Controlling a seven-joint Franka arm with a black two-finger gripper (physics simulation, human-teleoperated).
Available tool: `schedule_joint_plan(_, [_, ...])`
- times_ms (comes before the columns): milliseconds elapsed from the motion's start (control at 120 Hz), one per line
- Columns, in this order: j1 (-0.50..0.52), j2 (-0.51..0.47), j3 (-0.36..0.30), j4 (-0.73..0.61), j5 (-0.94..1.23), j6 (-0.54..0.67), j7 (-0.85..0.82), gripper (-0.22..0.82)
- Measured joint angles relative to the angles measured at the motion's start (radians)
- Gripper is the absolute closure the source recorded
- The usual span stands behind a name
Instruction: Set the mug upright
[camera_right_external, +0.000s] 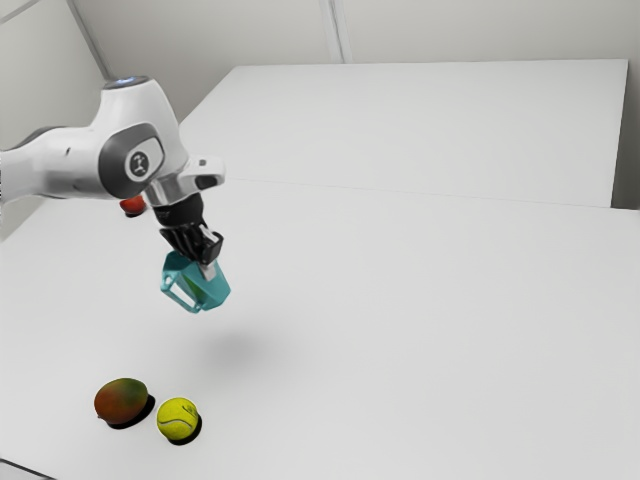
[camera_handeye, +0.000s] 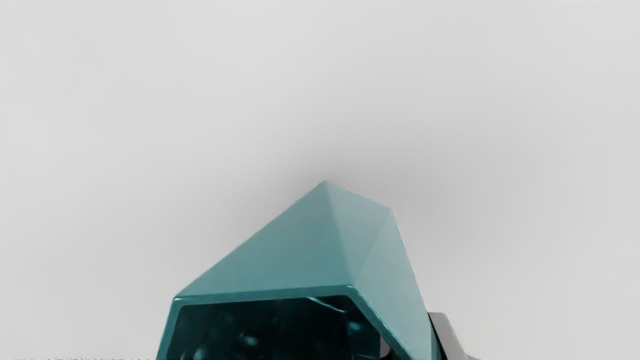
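In the exterior view my gripper (camera_right_external: 207, 266) points down and is shut on the wall of the teal mug (camera_right_external: 212, 290). The mug hangs tilted above the table, over a soft shadow, its handle toward the exterior view's left. In the wrist view the gripper (camera_handeye: 411, 342) has one finger outside the faceted wall of the mug (camera_handeye: 295, 250) and a bit of the other visible inside the rim. The mug's open mouth faces back toward my hand; the rest of the inner finger is hidden.
On the white table (camera_right_external: 400, 330) a red-green mango (camera_right_external: 121, 400) lies beside a yellow tennis ball (camera_right_external: 177, 419), at the exterior view's lower left. A red object (camera_right_external: 132, 205) is partly hidden behind the arm. A white raised panel (camera_right_external: 430, 130) stands at the back.
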Motion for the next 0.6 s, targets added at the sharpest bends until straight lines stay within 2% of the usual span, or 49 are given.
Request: schedule_joint_plan(600, [-0.012, 0.113, -0.03, -0.008, 0.106, 0.152, -0.206, 0.77])
